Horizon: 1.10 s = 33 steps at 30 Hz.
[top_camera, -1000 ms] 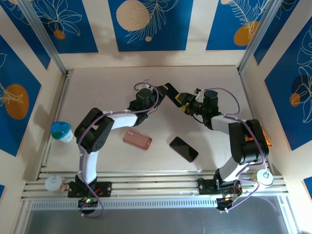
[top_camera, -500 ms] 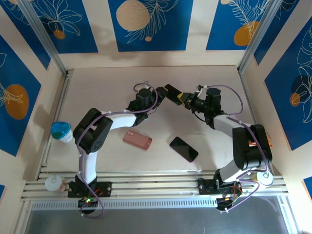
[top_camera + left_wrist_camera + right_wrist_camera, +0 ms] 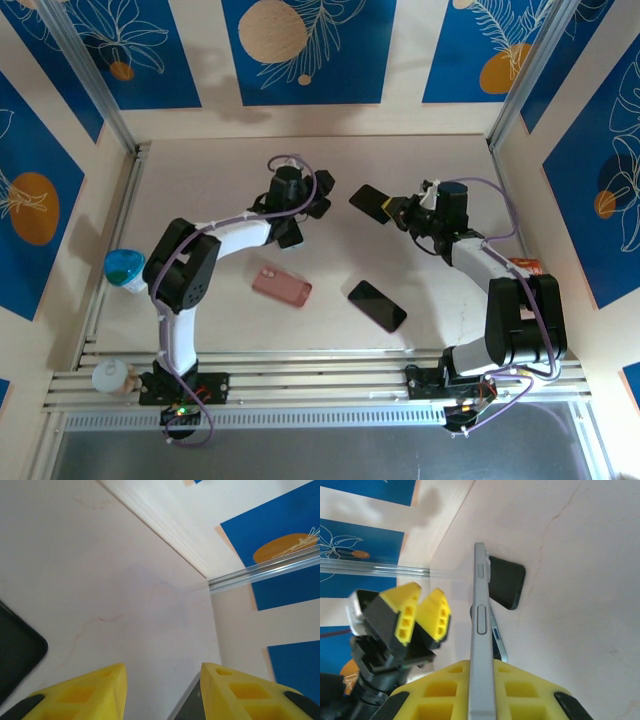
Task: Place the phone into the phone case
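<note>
**A:** What is the right gripper (image 3: 482, 682) doing?

**B:** It is clamped on the phone (image 3: 480, 605). The pads press its two flat faces at one short end, and the rest juts out free above the table (image 3: 200, 170).

**A:** Which way does the phone point?

**B:** Its long axis runs straight out from the jaws, away from the wrist. The buttoned edge is turned to the wrist camera. Just beyond the free end is the left gripper (image 3: 162, 680), jaws apart with nothing between them.

**A:** And the case?

**B:** The pink case (image 3: 281, 287) lies flat, well apart from the claw, back toward the arm bases on the left arm's side. A black slab (image 3: 377, 305) lies closer, also toward the bases.

**A:** What could go wrong?

**B:** The phone is held by one end only. I think it could swivel or slip in the pads if its free end knocks the left gripper or catches the case rim. The case is loose too, so it may slide away under pressure.
</note>
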Each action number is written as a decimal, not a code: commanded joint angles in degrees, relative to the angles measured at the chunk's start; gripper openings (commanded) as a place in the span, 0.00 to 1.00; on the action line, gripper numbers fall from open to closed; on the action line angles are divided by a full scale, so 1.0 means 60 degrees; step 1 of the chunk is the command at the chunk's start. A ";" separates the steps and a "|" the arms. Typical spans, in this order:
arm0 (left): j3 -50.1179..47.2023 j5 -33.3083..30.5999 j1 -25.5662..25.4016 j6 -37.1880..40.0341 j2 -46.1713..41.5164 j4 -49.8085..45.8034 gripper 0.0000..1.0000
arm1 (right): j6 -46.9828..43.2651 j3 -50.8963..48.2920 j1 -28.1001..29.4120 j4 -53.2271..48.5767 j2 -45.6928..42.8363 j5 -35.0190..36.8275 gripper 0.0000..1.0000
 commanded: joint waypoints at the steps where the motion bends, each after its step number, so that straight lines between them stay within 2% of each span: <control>1: 0.1520 0.0410 0.0316 0.1548 0.0460 -0.2014 0.43 | -0.0386 0.0341 -0.0105 -0.0421 -0.0475 -0.0335 0.00; 7: 0.4162 0.0695 0.0575 0.3023 0.2188 -0.4613 0.42 | -0.0584 0.0167 -0.0298 -0.0939 -0.0977 -0.0606 0.00; 10: 0.5558 0.0954 0.0566 0.3372 0.3139 -0.5994 0.42 | -0.0811 0.0043 -0.0361 -0.1266 -0.1335 -0.0669 0.00; 15: 0.6718 0.0894 0.0462 0.3888 0.4084 -0.7426 0.41 | -0.1153 -0.0401 -0.0437 -0.1831 -0.2357 -0.0634 0.00; 22: 0.7059 0.0459 0.0240 0.4347 0.4388 -0.8718 0.41 | -0.1123 -0.0902 -0.0591 -0.2735 -0.3749 -0.0621 0.00; 28: 0.6939 0.0966 -0.0095 0.4446 0.4511 -0.9333 0.40 | -0.0770 -0.1512 -0.0591 -0.3115 -0.4825 -0.0342 0.00; 33: 0.5819 0.1472 -0.0557 0.3956 0.3891 -0.8747 0.39 | -0.0775 -0.1898 -0.0595 -0.3675 -0.5478 -0.0161 0.00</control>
